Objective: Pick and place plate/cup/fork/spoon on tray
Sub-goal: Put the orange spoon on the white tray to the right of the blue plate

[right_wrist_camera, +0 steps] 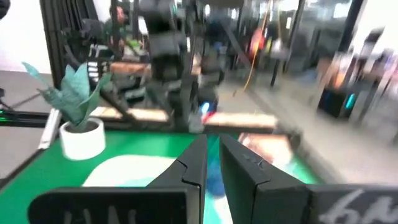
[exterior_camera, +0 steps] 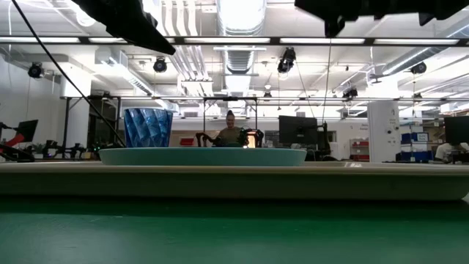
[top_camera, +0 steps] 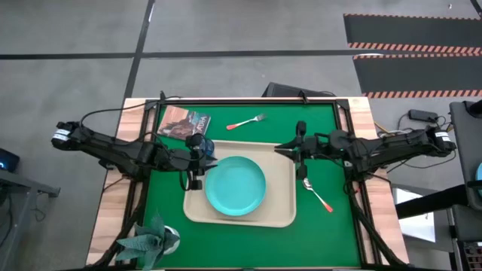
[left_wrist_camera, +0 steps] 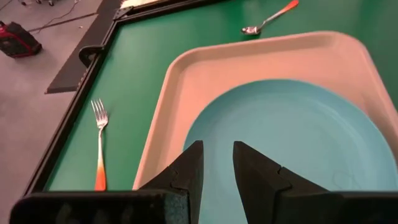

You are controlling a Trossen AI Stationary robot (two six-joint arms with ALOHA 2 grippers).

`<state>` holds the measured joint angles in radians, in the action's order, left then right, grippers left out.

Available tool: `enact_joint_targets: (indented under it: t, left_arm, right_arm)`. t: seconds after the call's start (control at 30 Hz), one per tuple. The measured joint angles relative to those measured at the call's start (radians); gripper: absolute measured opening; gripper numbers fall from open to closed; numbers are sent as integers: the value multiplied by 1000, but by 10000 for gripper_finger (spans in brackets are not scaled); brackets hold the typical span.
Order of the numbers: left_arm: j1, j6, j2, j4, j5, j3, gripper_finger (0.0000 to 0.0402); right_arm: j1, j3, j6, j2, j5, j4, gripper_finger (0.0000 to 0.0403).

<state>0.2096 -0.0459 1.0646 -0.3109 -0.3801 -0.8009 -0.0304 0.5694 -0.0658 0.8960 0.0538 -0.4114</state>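
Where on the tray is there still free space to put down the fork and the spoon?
On the tray, a bare strip lies between the plate and the rim on the spoon's side, and another along the rim nearest the fork. It is crowded at the opposite edge, where the cup and the left claw are.

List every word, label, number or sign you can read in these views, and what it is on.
None can be read.
The book at the mat's far left corner has a printed cover, but its title is too small to make out.
The striped floor markings beyond the table carry no text.
The plate, tray, cup, fork and spoon show no markings.
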Motion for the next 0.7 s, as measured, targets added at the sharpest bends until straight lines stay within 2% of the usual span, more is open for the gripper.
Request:
enact_joint_targets:
  t: [0.47, 0.6, 0.7]
  left_arm:
    - [0, -14, -27, -22, 0, 1, 73]
    - [0, -14, -38, -57, -2, 0, 73]
    - [0, -14, -51, -58, -2, 0, 73]
  right_arm:
    - [-114, 0, 447, 151, -1, 195, 33]
    - [-120, 24, 616, 147, 9, 414, 33]
    - [-120, 68, 778, 145, 25, 694, 33]
